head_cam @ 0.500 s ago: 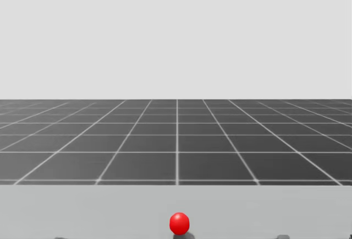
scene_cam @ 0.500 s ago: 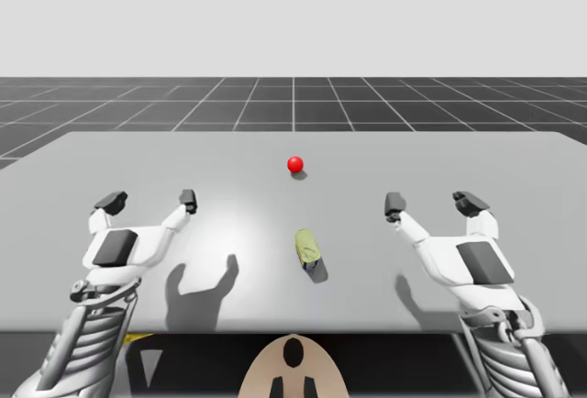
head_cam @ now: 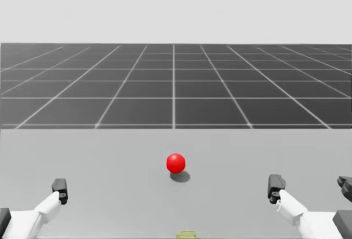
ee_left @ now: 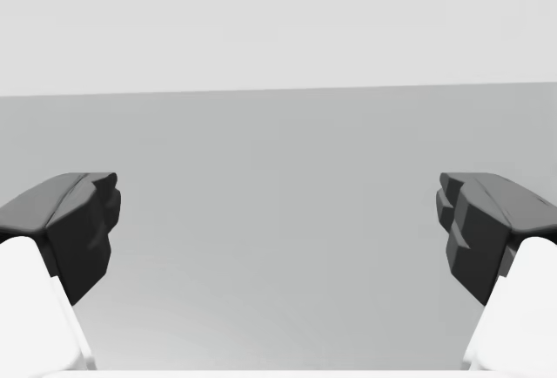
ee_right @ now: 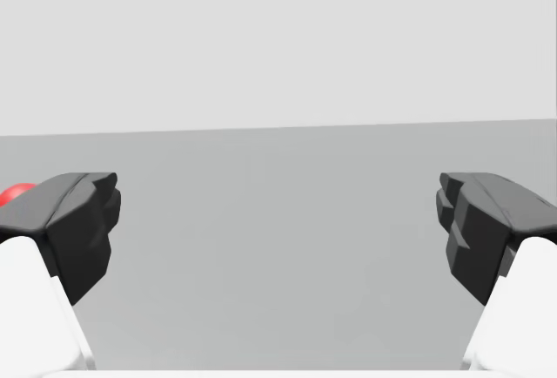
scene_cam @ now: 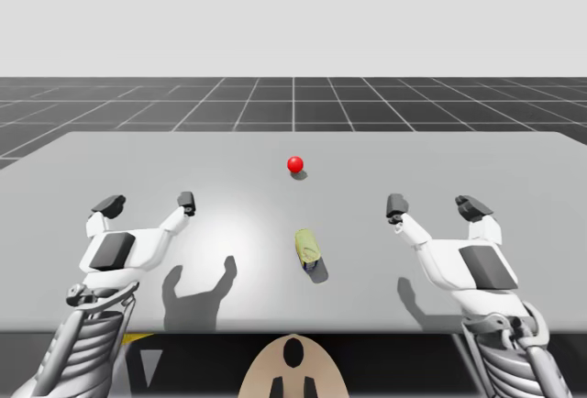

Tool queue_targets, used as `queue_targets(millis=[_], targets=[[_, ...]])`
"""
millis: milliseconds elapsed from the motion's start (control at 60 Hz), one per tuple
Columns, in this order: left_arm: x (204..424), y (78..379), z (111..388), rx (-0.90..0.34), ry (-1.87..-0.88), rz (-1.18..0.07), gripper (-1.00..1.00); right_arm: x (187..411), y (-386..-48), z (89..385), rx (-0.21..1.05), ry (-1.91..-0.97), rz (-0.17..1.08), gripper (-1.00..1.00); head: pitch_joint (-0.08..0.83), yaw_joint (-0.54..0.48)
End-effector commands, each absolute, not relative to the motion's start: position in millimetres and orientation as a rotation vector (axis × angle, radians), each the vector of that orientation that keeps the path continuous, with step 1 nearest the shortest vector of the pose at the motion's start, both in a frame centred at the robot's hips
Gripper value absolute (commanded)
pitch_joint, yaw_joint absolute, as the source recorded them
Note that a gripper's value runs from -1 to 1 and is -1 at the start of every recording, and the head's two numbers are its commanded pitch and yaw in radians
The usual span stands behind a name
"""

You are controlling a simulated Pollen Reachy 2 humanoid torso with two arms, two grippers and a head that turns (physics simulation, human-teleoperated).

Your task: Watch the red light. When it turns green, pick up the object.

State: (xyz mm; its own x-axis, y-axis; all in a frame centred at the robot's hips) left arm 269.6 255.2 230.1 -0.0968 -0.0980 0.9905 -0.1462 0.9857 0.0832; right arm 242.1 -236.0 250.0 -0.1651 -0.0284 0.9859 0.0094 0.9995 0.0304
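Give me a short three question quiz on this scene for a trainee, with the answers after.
1. Which colour is the light? A green, B red, C blue.
2. True or false: my left gripper and my right gripper are both open.
3. Fill in: the olive-green object lies on the table ___ my two grippers.
Key: 1 B; 2 true; 3 between.
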Motion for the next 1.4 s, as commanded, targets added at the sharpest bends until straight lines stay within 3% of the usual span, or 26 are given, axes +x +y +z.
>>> queue_targets(millis=[17,317,1400], targets=[[269.0,250.6,228.2,0.158,-1.662,0.049,-1.00,241.3,-231.8,247.5,0.024,-1.729,-0.054,-1.00,0.297,-0.01],[269.0,248.9,227.4,0.154,-1.658,0.034,-1.00,241.2,-232.3,247.4,-0.008,-1.746,-0.052,-1.00,0.420,0.00],[267.4,247.2,228.3,0.144,-1.674,0.015,-1.00,241.9,-230.3,245.1,-0.035,-1.753,-0.025,-1.00,0.406,0.00]])
